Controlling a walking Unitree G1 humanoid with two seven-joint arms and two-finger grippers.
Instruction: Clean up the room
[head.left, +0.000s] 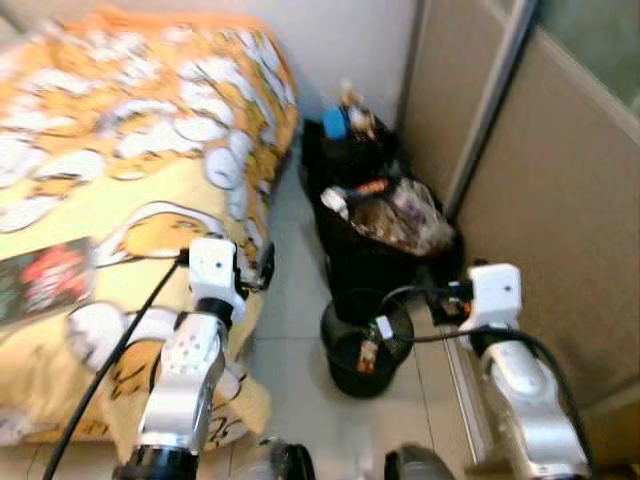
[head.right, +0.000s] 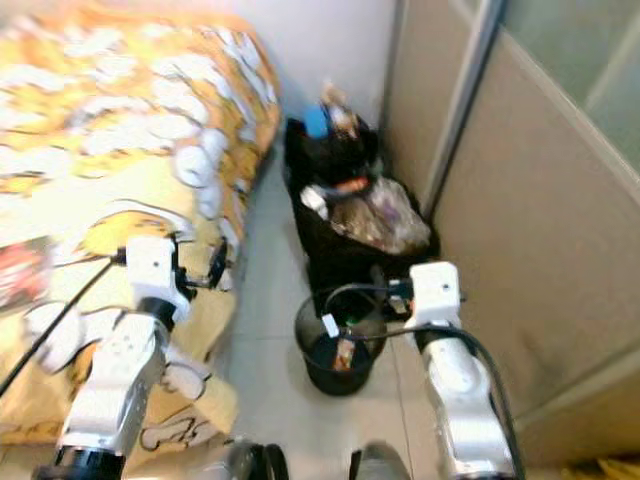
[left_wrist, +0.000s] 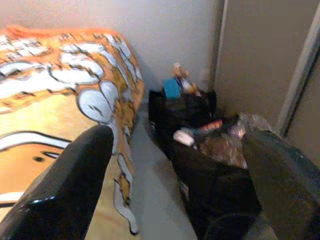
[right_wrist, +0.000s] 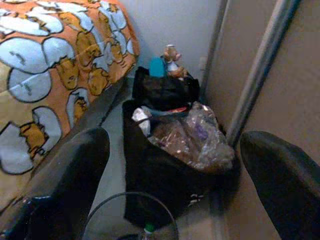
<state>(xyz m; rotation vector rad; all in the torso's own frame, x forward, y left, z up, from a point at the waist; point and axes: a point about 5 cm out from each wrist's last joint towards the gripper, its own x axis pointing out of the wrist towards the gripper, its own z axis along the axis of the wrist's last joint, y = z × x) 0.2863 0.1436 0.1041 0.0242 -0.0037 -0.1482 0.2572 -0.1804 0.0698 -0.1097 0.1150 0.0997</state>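
Observation:
A round black waste bin stands on the pale floor between my two arms, with a few small pieces of rubbish inside. My left gripper is open and empty, held over the bed's edge to the left of the bin. My right gripper is open and empty too, just right of the bin and above its rim. Both wrist views look between wide-spread black fingers toward a stuffed black rubbish bag. A dark flat packet lies on the bed at the left.
The bed with its orange and yellow cartoon blanket takes up the left side. A second black bag with a blue item on top sits in the corner by the wall. Beige sliding panels close off the right. The floor strip is narrow.

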